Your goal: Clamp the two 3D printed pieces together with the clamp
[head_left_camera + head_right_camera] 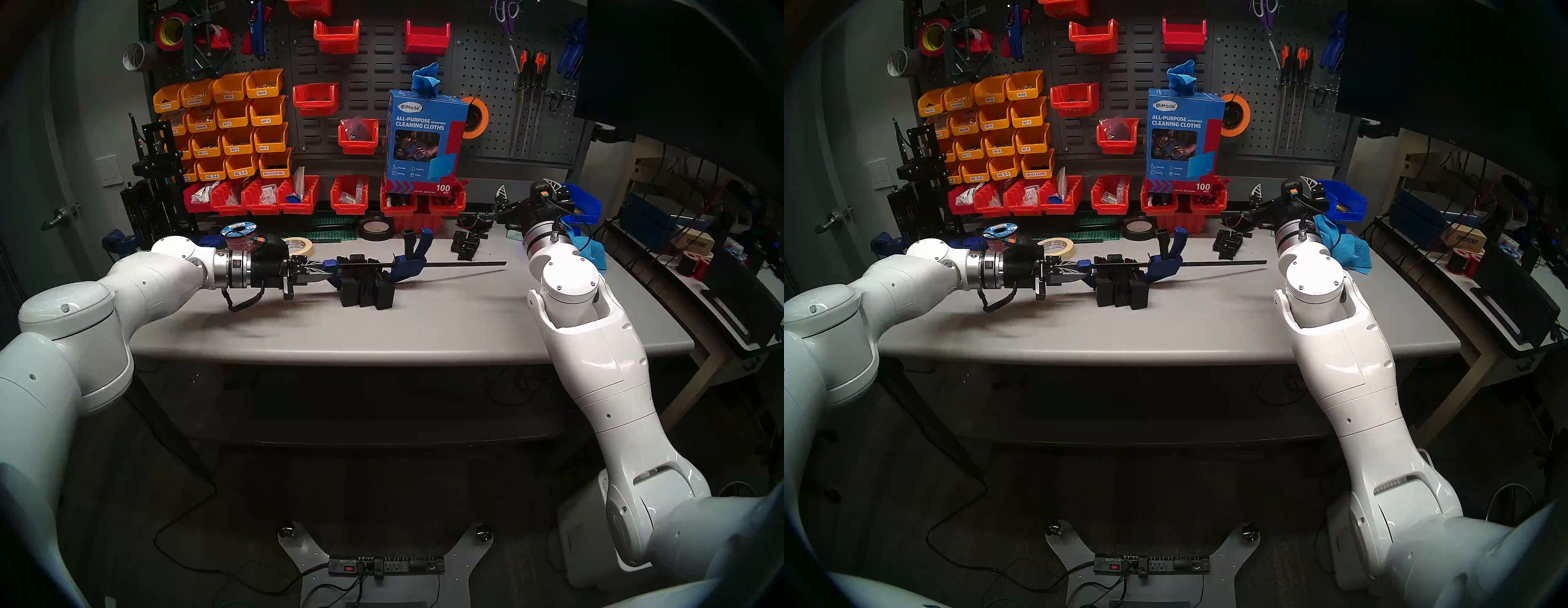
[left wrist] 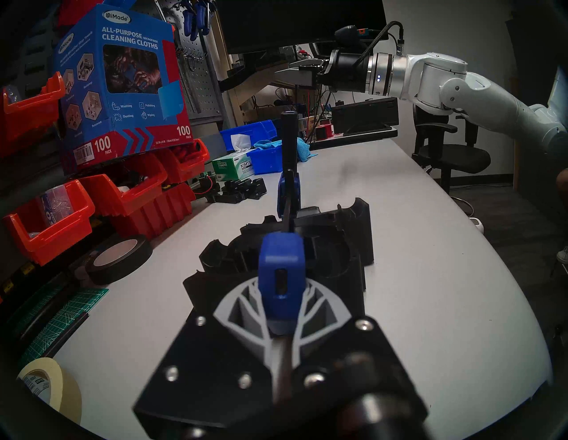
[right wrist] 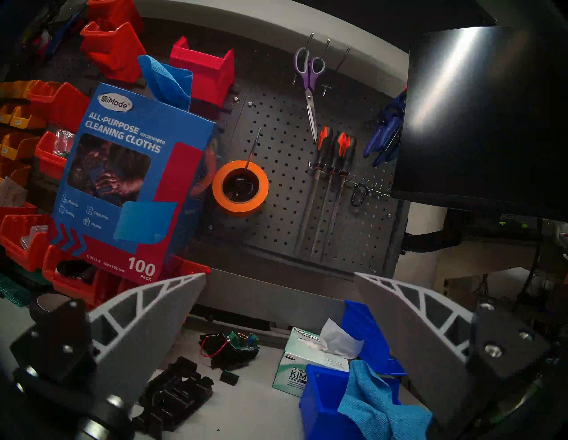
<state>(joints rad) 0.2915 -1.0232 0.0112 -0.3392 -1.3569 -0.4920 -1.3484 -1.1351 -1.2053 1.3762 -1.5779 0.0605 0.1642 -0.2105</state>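
Note:
The two black 3D printed pieces [image 1: 367, 291] stand side by side mid-table, also in the left wrist view [image 2: 322, 245]. The clamp [image 1: 413, 257] lies across their tops, with a blue jaw on each side of them and its black bar [image 1: 462, 264] pointing right. I cannot tell if the jaws press them. My left gripper [image 1: 316, 274] is shut on the clamp's blue left end [image 2: 281, 282], fingers [image 2: 236, 310] on both sides. My right gripper [image 1: 528, 191] is open and empty, raised at the back right, far from the clamp; its fingers [image 3: 147, 322] spread wide.
A cluster of small knobbly black parts [image 1: 466, 246] lies back right of the clamp. A black tape roll [image 1: 375, 229], masking tape [image 1: 299, 246] and a wire spool [image 1: 239, 235] sit behind. Red bins and a cleaning cloth box [image 1: 424, 140] line the back; a blue bin [image 1: 581, 204] and a blue cloth [image 1: 592, 250] are right.

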